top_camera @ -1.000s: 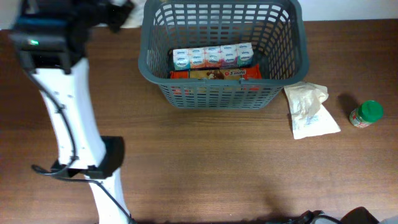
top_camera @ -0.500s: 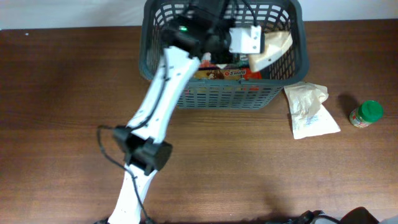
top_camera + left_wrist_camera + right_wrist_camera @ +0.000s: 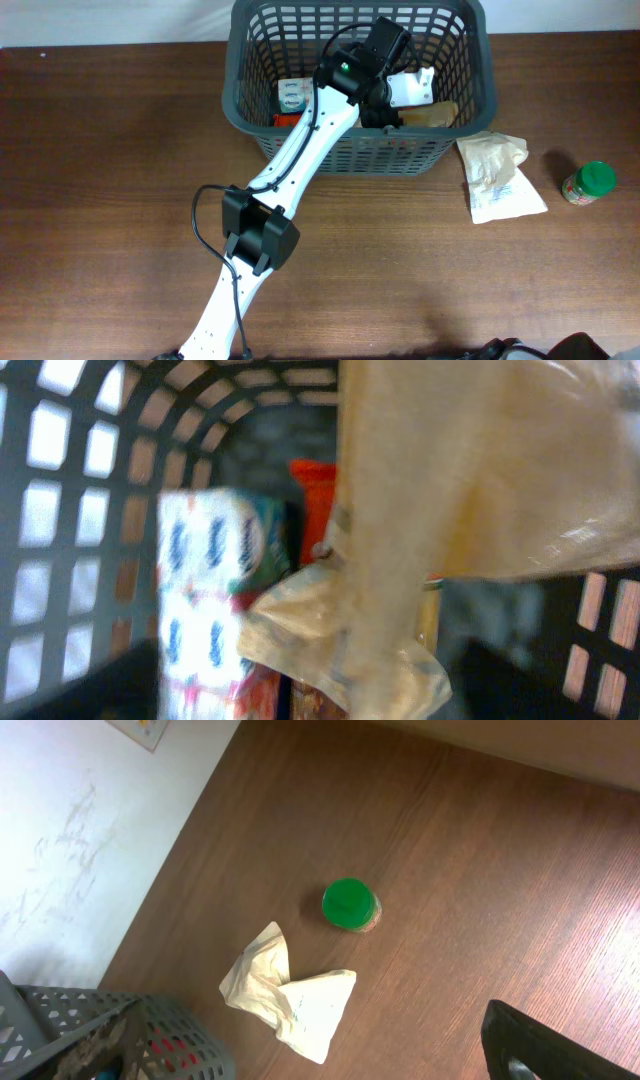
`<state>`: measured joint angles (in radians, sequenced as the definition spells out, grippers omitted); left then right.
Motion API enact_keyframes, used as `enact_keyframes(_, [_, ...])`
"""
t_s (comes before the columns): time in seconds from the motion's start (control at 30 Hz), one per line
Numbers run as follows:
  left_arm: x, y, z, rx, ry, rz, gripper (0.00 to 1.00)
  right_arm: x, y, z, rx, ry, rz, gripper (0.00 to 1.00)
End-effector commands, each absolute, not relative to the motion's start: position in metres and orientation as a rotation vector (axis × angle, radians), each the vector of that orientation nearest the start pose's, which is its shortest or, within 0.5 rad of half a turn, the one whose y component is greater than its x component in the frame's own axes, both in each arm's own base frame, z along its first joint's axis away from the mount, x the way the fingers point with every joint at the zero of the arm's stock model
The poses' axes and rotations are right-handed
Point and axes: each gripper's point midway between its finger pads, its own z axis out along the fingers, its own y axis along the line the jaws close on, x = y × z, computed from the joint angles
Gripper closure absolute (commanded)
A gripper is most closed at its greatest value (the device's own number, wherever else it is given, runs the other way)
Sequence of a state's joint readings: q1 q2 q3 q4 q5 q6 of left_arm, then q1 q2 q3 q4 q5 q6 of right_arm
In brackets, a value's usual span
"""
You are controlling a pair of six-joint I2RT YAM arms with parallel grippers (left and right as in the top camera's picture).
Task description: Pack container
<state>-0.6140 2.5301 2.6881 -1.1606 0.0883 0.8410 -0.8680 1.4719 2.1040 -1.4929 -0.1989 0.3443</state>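
Observation:
The container, a dark grey lattice basket, stands at the back middle of the table. My left gripper reaches into its right half with the jaws open. A tan bag lies just below the jaws, against the right wall. In the left wrist view this bag covers the centre and upper right of the frame, loose between the two dark fingers. A white and blue pack and a red box lie beneath. Of my right gripper both dark fingers show, with nothing at them.
A cream paper bag lies on the table right of the basket. A green-lidded jar stands further right. The right wrist view shows both, the bag and the jar. The left arm's forearm crosses the table left of its middle.
The left arm swung from the table's left side into the basket, carrying the tan bag. Its jaws have opened, and the bag now sits lower in the basket.

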Motion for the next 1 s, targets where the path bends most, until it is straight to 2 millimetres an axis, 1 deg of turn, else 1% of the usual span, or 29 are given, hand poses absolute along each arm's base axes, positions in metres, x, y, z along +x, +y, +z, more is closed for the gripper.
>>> enact_keyframes(0.0, [0.494,-0.331,0.223,1.387,2.026,-0.004,0.01,0.226,-0.22,0.388,1.312,2.014,-0.014,0.01])
enact_keyframes(0.1, [0.495,-0.304,0.276,1.227,2.028,-0.019,0.01,0.227,-0.22,0.388,1.312,2.014,-0.014,0.01])
enact_keyframes(0.2, [0.487,-0.262,0.346,1.008,2.01,-0.043,0.01,0.227,-0.22,0.388,1.312,2.014,-0.014,0.01])
enact_keyframes(0.27, [0.48,-0.228,0.384,0.875,2.002,-0.05,0.01,0.227,-0.22,0.388,1.312,2.014,-0.014,0.01])
enact_keyframes(0.33, [0.474,-0.196,0.407,0.774,2.005,-0.043,0.01,0.227,-0.22,0.388,1.312,2.014,-0.014,0.01])
enact_keyframes(0.37, [0.469,-0.165,0.422,0.679,2.021,-0.029,0.01,0.227,-0.22,0.388,1.312,2.014,-0.014,0.01])
enact_keyframes(0.4, [0.466,-0.139,0.429,0.603,2.044,-0.017,0.01,0.227,-0.22,0.388,1.312,2.014,-0.014,0.01])
enact_keyframes(0.43, [0.464,-0.119,0.431,0.541,2.067,-0.009,0.01,0.227,-0.22,0.388,1.312,2.014,-0.014,0.01])
enact_keyframes(0.47, [0.462,-0.093,0.43,0.458,2.107,0.003,0.01,0.227,-0.22,0.388,1.312,2.014,-0.014,0.01])
enact_keyframes(0.5, [0.46,-0.064,0.423,0.37,2.164,0.021,0.01,0.227,-0.22,0.388,1.312,2.014,-0.014,0.01])
enact_keyframes(0.53, [0.458,-0.046,0.417,0.324,2.201,0.034,0.01,0.227,-0.22,0.388,1.312,2.014,-0.014,0.01])
enact_keyframes(0.6, [0.453,-0.005,0.394,0.215,2.315,0.05,0.01,0.227,-0.22,0.388,1.312,2.014,-0.014,0.01])
enact_keyframes(0.63, [0.449,0.018,0.376,0.158,2.395,0.064,0.01,0.227,-0.22,0.388,1.312,2.014,-0.014,0.01])
enact_keyframes(0.8, [0.444,0.058,0.329,0.052,2.575,0.075,0.01,0.23,-0.222,0.391,1.296,1.999,-0.016,0.01])
enact_keyframes(0.9, [0.44,0.069,0.303,0.015,2.667,0.066,0.01,0.231,-0.223,0.392,1.292,1.996,-0.016,0.01])
enact_keyframes(0.97, [0.438,0.071,0.291,0.009,2.71,0.057,0.01,0.231,-0.223,0.392,1.293,1.996,-0.017,0.01])
